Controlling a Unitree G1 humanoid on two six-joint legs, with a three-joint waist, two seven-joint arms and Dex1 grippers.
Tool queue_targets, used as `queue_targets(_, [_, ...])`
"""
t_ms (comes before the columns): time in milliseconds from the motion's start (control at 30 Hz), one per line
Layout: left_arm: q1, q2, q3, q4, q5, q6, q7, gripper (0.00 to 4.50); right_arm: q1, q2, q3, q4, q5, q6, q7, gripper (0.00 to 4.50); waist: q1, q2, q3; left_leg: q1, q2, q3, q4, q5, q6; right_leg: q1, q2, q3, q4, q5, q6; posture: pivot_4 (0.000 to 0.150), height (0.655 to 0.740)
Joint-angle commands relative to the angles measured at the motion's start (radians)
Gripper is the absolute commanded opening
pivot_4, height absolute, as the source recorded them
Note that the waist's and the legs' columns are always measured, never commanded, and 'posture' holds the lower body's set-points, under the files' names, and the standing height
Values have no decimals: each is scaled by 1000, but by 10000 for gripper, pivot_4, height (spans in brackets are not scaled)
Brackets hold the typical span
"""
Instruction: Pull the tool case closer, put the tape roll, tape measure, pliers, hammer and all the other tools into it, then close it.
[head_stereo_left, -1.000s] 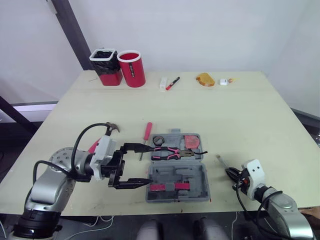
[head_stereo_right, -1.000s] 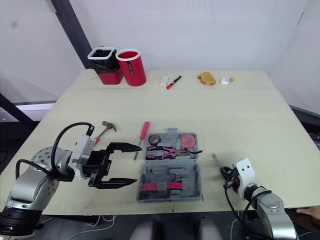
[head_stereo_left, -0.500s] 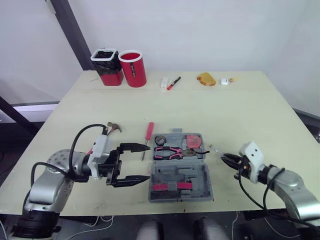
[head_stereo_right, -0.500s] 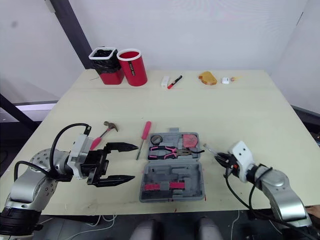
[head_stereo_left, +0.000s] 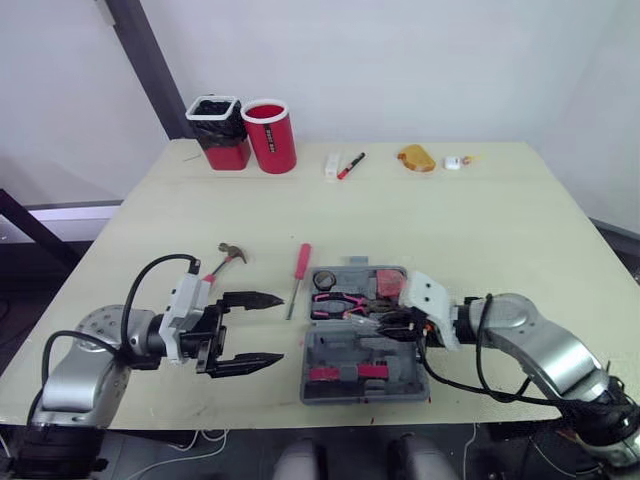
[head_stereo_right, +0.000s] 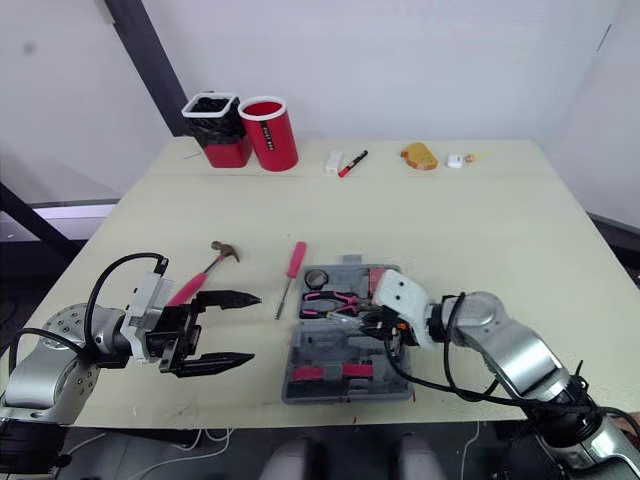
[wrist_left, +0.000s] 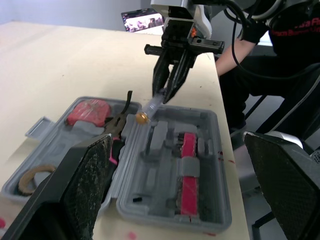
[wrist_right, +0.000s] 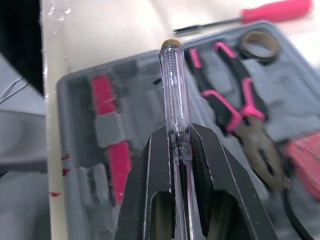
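Tester screwdriver (wrist_right: 175, 90): clear handle; brass cap points to the robot's left; long axis across the tool case (head_stereo_left: 345, 347), above its middle
Right gripper (wrist_right: 177, 134): jaws clamped on the tester screwdriver
Left gripper (head_stereo_left: 286, 328): jaws wide apart, empty; left of the case
Case: open flat; far half holds pliers (head_stereo_left: 340, 301), tape roll (head_stereo_left: 324, 278), tape measure (head_stereo_left: 387, 282)
Table (head_stereo_left: 480, 220): hammer (head_stereo_left: 225, 258) and red screwdriver (head_stereo_left: 298, 275) lie left of the case

Our right gripper (wrist_right: 176, 136) pinches clear-handled screwdriver (wrist_right: 174, 85) at frame centre, over open grey case (wrist_right: 75, 117). We see pliers (wrist_right: 235, 107) and tape roll (wrist_right: 257, 45) inside case, pink screwdriver (wrist_right: 255, 12) on table (wrist_right: 110, 25) beyond.
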Motion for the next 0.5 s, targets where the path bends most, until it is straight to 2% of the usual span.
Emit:
queue_targets(33, [-2, 20, 28, 30, 14, -24, -20, 45000, -71, 21, 89, 7, -54, 25, 3, 1341, -1, 0, 0, 0, 0, 0, 0, 0, 0, 0, 0, 0, 0, 0, 0, 1500, 7400])
queue_targets(200, [-14, 29, 32, 78, 35, -34, -35, 45000, -170, 50, 207, 109, -169, -6, -11, 1341, 2, 0, 0, 0, 0, 0, 0, 0, 0, -1, 0, 0, 1, 0, 0, 1500, 7400])
queue_targets(500, [-19, 35, 28, 99, 54, -34, -35, 45000, -201, 142, 267, 228, -261, -45, -27, 1341, -2, 0, 0, -2, 0, 1, 0, 0, 0, -3, 0, 0, 1, 0, 0, 1500, 7400])
